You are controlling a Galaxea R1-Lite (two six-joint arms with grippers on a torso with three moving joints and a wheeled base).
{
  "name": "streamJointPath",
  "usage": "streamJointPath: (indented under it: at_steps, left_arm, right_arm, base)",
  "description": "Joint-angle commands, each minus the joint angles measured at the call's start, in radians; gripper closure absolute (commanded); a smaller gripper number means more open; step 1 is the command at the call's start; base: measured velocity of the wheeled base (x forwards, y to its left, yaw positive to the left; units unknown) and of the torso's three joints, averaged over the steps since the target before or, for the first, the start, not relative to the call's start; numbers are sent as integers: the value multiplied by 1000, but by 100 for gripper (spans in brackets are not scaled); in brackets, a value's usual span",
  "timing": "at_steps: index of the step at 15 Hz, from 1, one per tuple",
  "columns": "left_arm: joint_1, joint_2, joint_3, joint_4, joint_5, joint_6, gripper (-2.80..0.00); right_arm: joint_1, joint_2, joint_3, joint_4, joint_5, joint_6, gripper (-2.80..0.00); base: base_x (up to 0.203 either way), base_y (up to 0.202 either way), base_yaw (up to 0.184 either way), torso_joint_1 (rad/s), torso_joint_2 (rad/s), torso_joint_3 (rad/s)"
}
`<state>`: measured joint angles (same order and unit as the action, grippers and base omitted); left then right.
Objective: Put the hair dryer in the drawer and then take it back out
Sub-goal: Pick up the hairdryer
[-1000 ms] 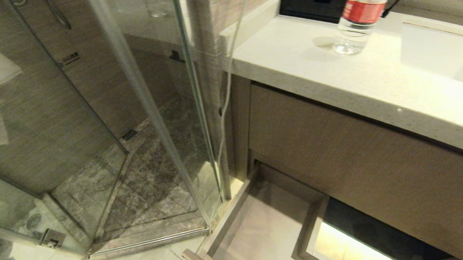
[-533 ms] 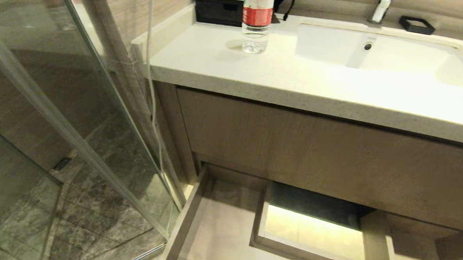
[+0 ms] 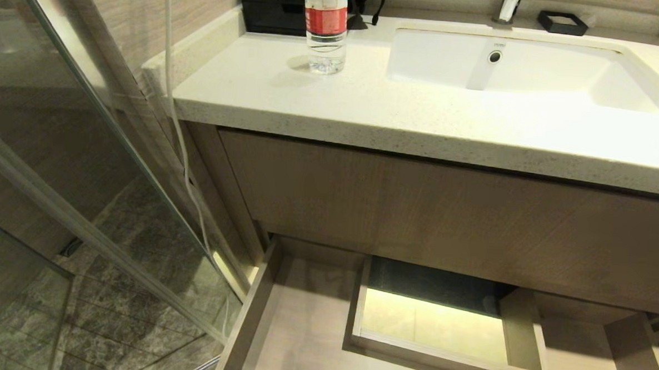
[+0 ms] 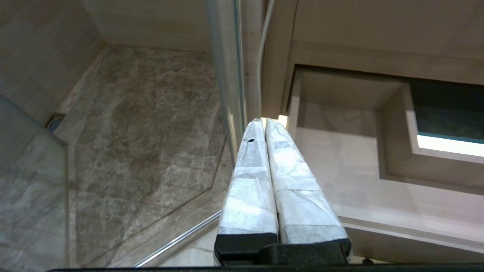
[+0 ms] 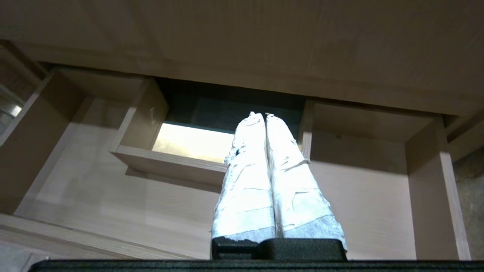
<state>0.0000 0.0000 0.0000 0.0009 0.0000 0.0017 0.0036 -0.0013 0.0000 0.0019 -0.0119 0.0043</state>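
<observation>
The drawer (image 3: 295, 328) stood pulled out below the vanity's front panel (image 3: 417, 211), its pale floor bare around the boxed cutout (image 3: 440, 329) at its back edge. No hair dryer showed in any view: not in the drawer, and not on the countertop (image 3: 366, 114), where only a water bottle (image 3: 325, 29) stood near the back left corner beside a black box (image 3: 273, 13), with the sink (image 3: 507, 65) to the right. A black cord (image 3: 377, 9) dropped behind the bottle at the back edge, which may belong to the dryer, though that could not be told.

The left gripper (image 4: 263, 120) hung over the drawer's left edge, next to the glass shower screen (image 4: 227, 94), its taped fingers pressed together and holding nothing. The right gripper (image 5: 261, 114) pointed toward the cutout in the middle of the drawer, fingers likewise together and empty. Neither arm appeared in the head view.

Judged from this, the task was at its very start: the drawer was ready, but the dryer had not been picked up. The next move would call for finding the dryer, probably up along the back of the countertop, raising an arm to it and spreading the fingers before taking hold of its handle, minding the cord.
</observation>
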Motion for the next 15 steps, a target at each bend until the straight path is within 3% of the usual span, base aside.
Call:
streamJointPath:
  at_steps: [1,11,15]
  left_arm:
    - [0,0,0,-1,0,0,0]
    - [0,0,0,1,0,0,0]
    - [0,0,0,0,0,0,0]
  right_arm:
    - [1,1,0,0,0,0,0]
    - [-1,1,0,0,-2,29,0]
    - [-1,1,0,0,-2,29,0]
  base:
    - [0,0,0,0,0,0]
    - [0,0,0,0,0,0]
    - [2,5,-147,3,4,2]
